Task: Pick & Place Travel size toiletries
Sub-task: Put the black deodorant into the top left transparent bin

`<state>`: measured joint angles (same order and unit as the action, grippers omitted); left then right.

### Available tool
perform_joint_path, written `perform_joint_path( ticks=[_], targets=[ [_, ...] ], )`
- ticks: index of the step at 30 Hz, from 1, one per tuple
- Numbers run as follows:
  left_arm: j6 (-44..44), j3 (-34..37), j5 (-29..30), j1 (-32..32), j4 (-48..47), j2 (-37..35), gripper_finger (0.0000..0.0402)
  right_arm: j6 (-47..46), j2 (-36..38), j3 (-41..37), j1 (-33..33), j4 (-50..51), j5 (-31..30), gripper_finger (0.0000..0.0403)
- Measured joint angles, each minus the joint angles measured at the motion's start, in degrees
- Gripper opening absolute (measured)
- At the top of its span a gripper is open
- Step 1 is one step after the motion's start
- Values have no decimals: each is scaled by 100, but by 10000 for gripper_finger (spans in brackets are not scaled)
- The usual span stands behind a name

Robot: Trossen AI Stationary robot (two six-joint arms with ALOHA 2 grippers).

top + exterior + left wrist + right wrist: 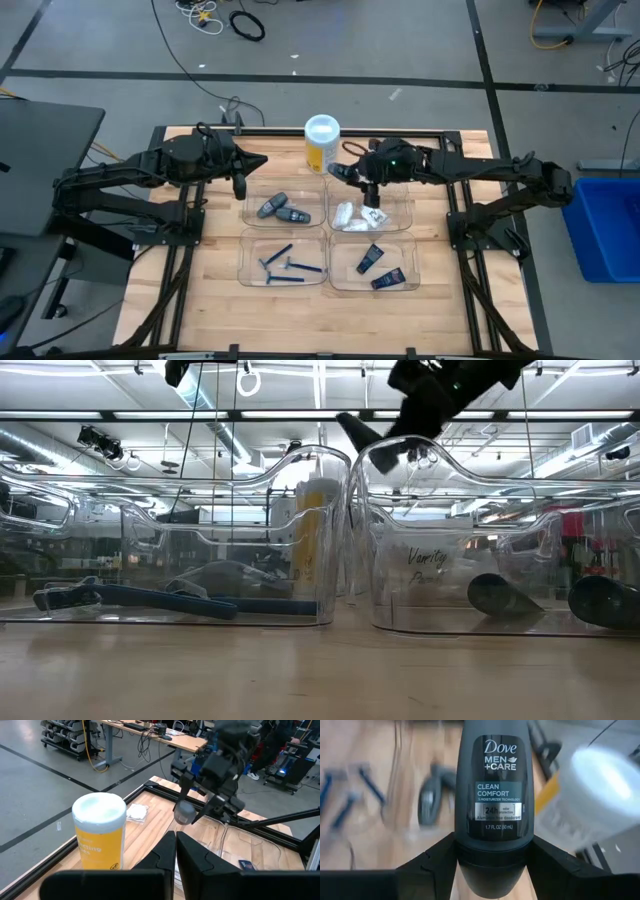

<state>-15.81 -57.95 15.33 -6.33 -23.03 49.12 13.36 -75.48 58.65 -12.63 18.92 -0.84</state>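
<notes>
My right gripper (352,177) is shut on a grey oval stick (492,785) labelled Dove Men+Care, up in the air over the far trays, beside the yellow canister (320,143). The left wrist view shows that stick (183,812) between the right arm's fingers. Two more grey sticks (278,208) lie in the far left tray. White packets (352,215) lie in the far right tray, blue razors (285,266) in the near left tray, dark tubes (380,266) in the near right one. My left gripper (176,855) is shut and empty, over the far left tray's far edge. My right gripper pinches the grey stick at its darker rounded end (492,862), one finger (427,867) on each narrow side. The stick points out along the fingers, label toward the wrist camera. It is lifted clear of the table and trays.
Four clear trays (413,205) stand two by two in the middle of the wooden table. The tall yellow canister with its white lid (99,832) stands just beyond them, between both grippers. A white packet (136,812) lies on the table to the right of the canister. Bare wood lies along the near edge.
</notes>
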Motion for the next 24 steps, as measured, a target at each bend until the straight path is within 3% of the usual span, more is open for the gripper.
perform_joint_path(
  ticks=[9,24],
  targets=[
    [15,0,0,0,0,-2,22,-888,0,0,161,-1347,-9,205],
    [125,0,2,-1,-2,0,22,-1213,0,0,363,-2197,218,212]
  ],
)
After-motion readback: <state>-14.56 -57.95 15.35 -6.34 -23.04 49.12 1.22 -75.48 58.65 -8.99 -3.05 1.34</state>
